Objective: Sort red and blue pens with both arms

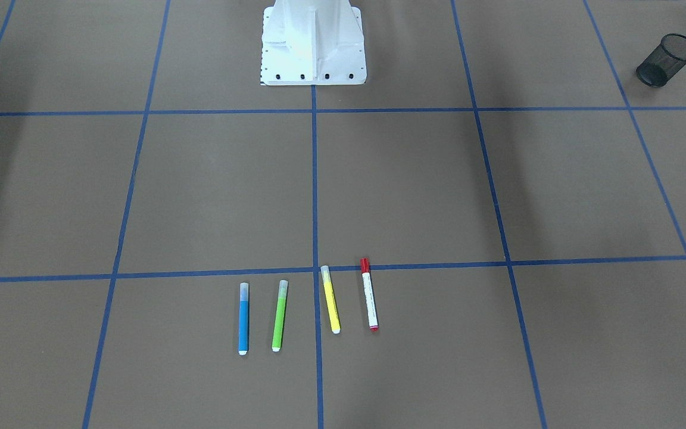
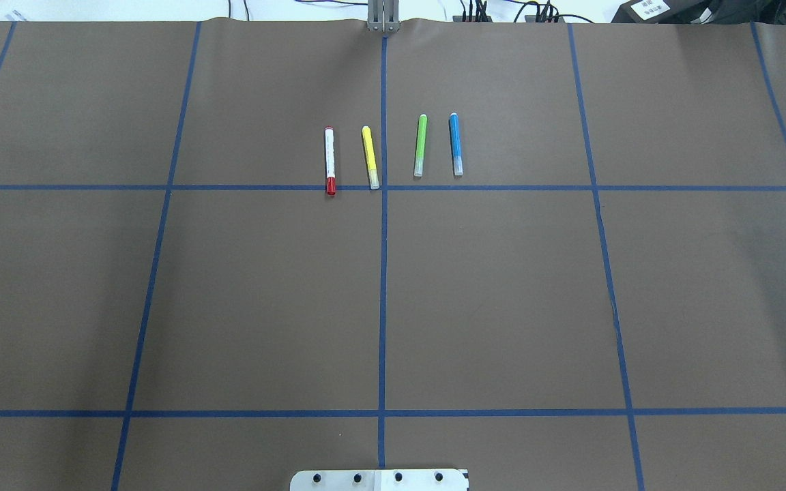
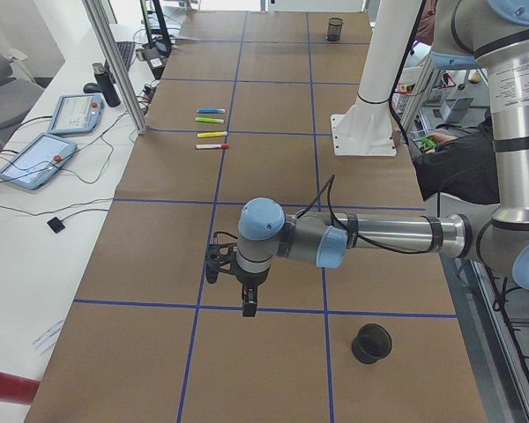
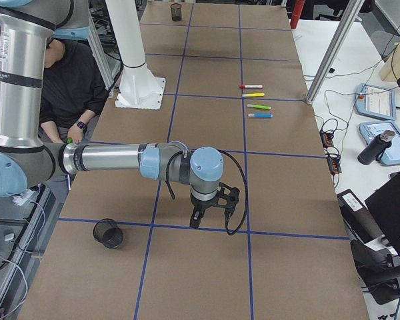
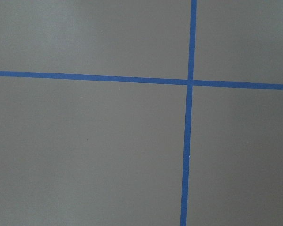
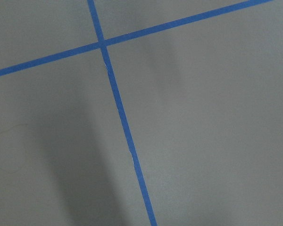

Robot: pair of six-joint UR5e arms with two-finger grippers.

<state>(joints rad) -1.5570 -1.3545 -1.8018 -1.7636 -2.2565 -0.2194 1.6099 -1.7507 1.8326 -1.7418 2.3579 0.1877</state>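
Pointing downward high above the table: left fingers, black, at the end of the left arm, which reaches out level. Open or closed: open.

Same pose at the opposite end: right fingers on the right arm. State likewise open. Both wrist cameras show only brown covering and crossing tape.

Item: black mesh cup, upright, near the left fingers. Second mesh cup, upright, near the right fingers.

Item: brown surface, gridded in blue tape, white pedestal base at the robot's side.

Item: four markers in one row on the far side, roughly parallel, apart from each other, well apart from both sets of fingers. From the robot's left:
- red pen, white barrel, its red cap lying across a tape line
- yellow marker
- green marker
- blue pen, pale cap

The centre tape line runs between yellow and green.
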